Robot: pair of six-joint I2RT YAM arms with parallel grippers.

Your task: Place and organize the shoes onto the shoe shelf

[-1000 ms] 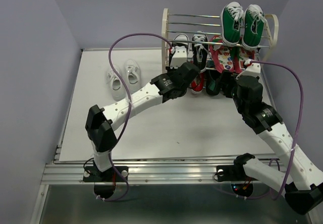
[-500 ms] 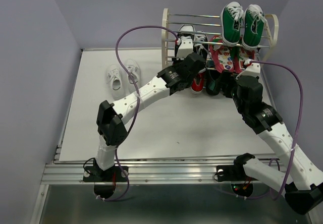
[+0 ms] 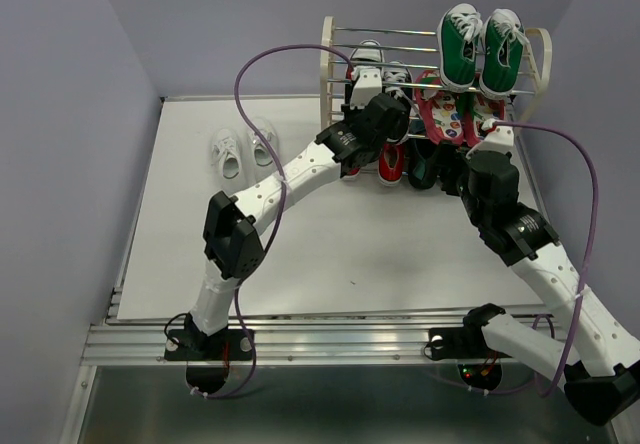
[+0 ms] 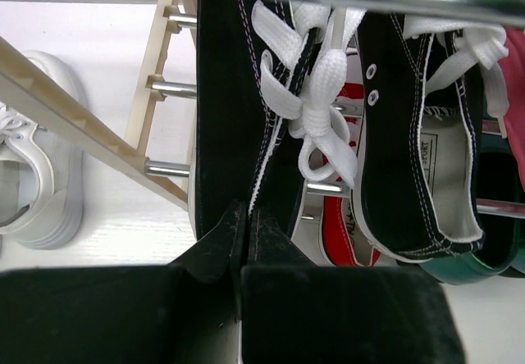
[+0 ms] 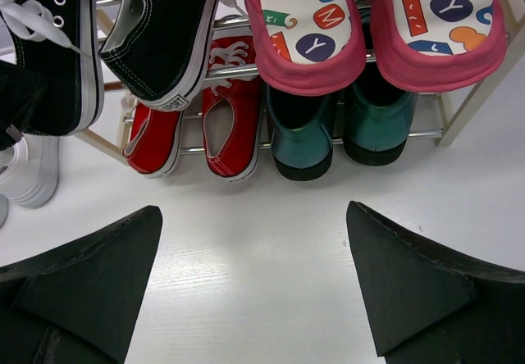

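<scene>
Right, from above: the white sneakers (image 3: 228, 154) sit on the counter (image 3: 300, 254), left of the shoe shelf (image 3: 325, 94). Left wrist: your left fingers (image 4: 217, 245) pinch the heel of the black sneaker (image 4: 225, 93) over a shelf tier, its mate (image 4: 410, 175) alongside. Right wrist: your right fingers (image 5: 90, 266) gape wide above the counter, facing the red sneakers (image 5: 230, 126) on the bottom tier.

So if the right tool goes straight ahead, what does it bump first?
Probably the pink clog on the shelf's middle rods, right beside the black sneaker; depth is hard to judge.
</scene>
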